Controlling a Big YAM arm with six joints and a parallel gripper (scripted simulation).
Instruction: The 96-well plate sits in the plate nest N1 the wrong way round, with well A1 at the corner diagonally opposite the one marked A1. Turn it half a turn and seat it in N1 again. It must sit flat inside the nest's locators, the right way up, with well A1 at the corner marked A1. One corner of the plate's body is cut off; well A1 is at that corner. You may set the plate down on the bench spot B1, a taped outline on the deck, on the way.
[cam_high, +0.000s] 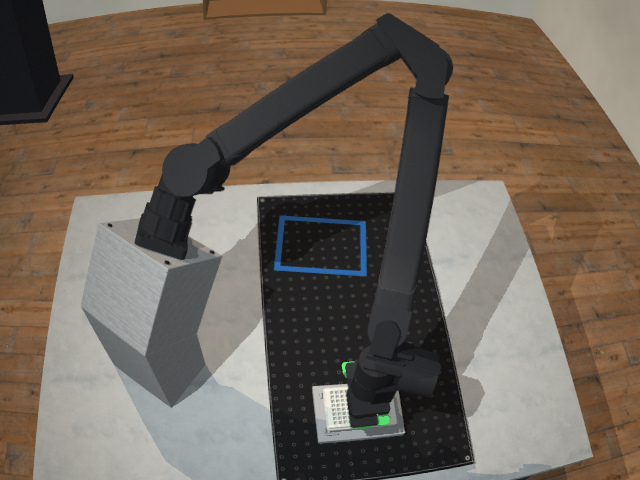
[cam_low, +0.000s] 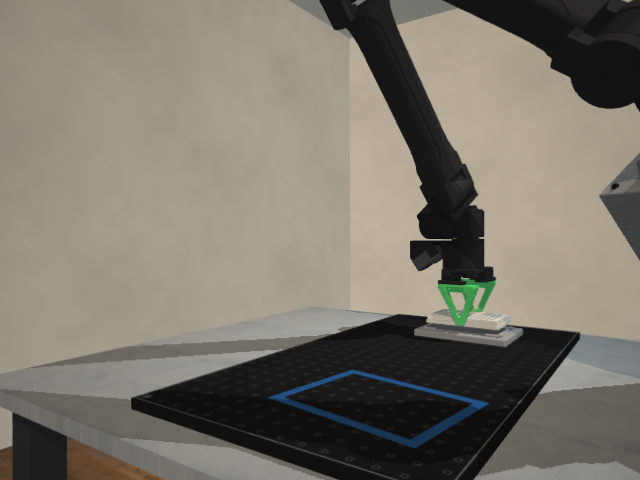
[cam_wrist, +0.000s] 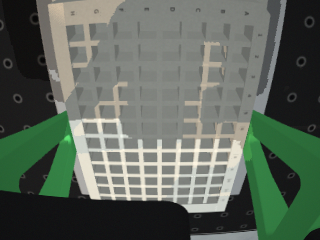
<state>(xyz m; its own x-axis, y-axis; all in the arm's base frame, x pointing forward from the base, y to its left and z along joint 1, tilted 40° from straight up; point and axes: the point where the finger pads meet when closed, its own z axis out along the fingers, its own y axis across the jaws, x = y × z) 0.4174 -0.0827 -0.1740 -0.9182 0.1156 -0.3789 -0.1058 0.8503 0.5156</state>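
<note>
The white 96-well plate is down at the grey plate nest N1 at the near end of the black deck. My gripper points straight down, its green fingers shut on the plate's two long sides. In the side view the plate is level and sits right at the nest; I cannot tell if it rests on it. I cannot make out the cut corner.
The blue taped outline B1 lies at the far end of the deck and also shows in the side view. The arm's grey base block stands left of the deck.
</note>
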